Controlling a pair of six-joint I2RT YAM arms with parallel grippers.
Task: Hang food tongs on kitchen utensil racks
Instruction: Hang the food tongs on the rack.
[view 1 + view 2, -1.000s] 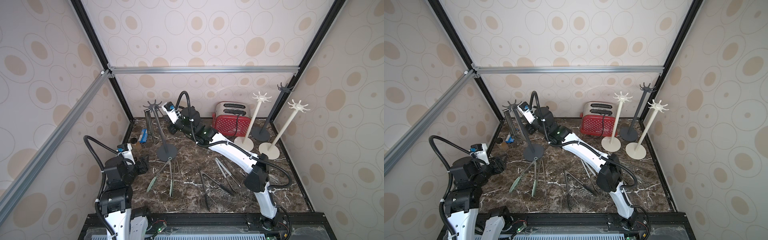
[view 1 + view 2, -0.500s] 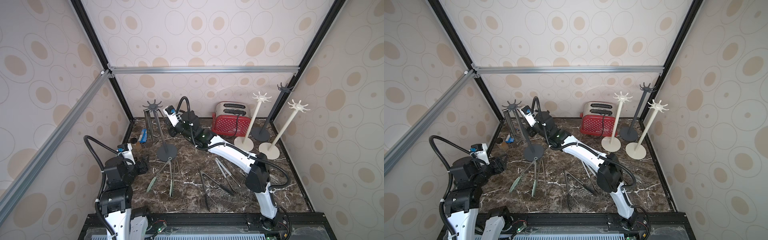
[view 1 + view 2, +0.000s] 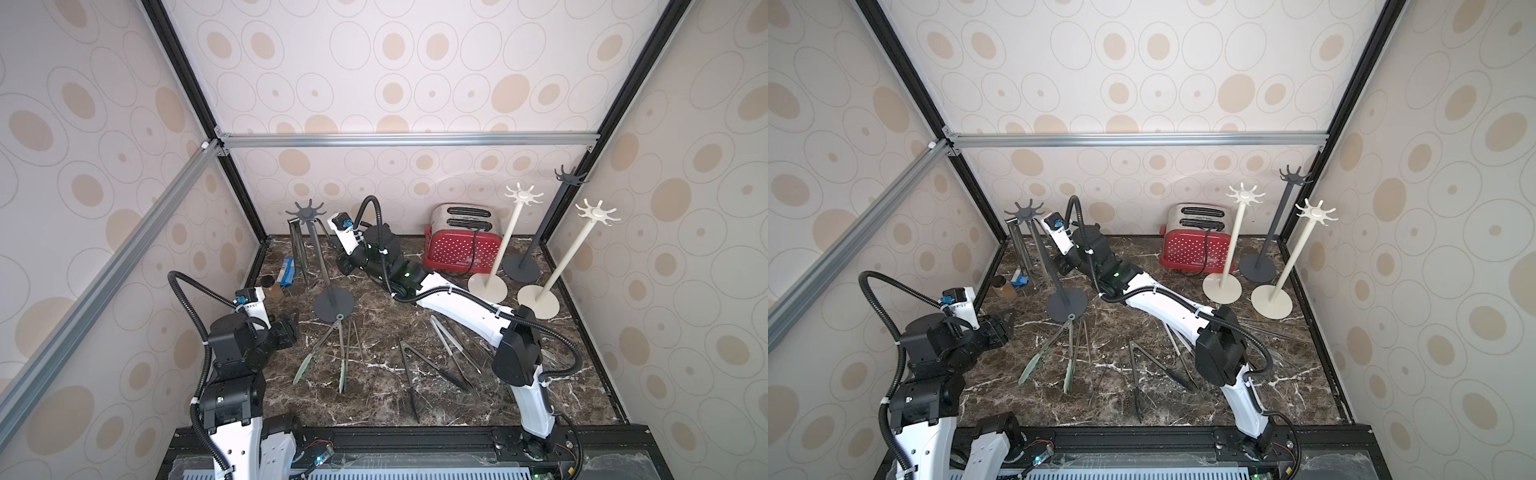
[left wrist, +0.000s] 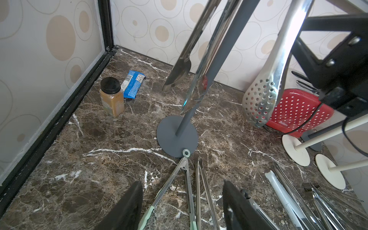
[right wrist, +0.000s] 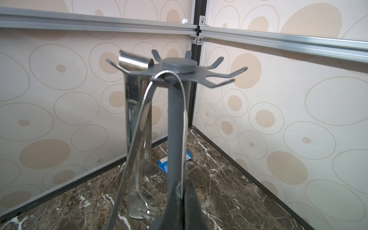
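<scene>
Over a hook of the dark grey utensil rack [image 3: 305,212] at the back left loops a thin steel food tongs [image 5: 165,74]. My right gripper [image 5: 182,191] is shut on one of its arms, high up beside the pole [image 3: 1054,270]. Another steel tongs [image 5: 137,119] hangs from the same crown. My left gripper [image 4: 182,199] is open and holds nothing. It hovers over the green-tipped tongs [image 3: 328,353] lying in front of the rack's base [image 4: 177,137]. Black tongs [image 3: 409,374] and steel tongs [image 3: 453,345] lie on the marble table. Two cream racks [image 3: 523,195] [image 3: 597,212] and a second dark one [image 3: 569,176] stand at the back right.
A red toaster [image 3: 461,245] with its cable stands against the back wall. A spice jar [image 4: 112,97] and a blue packet [image 4: 133,83] sit in the back left corner. Patterned walls with black frame posts close in three sides.
My right gripper has sunk slightly beside the dark rack's pole, still holding the tongs. The left arm has not moved.
</scene>
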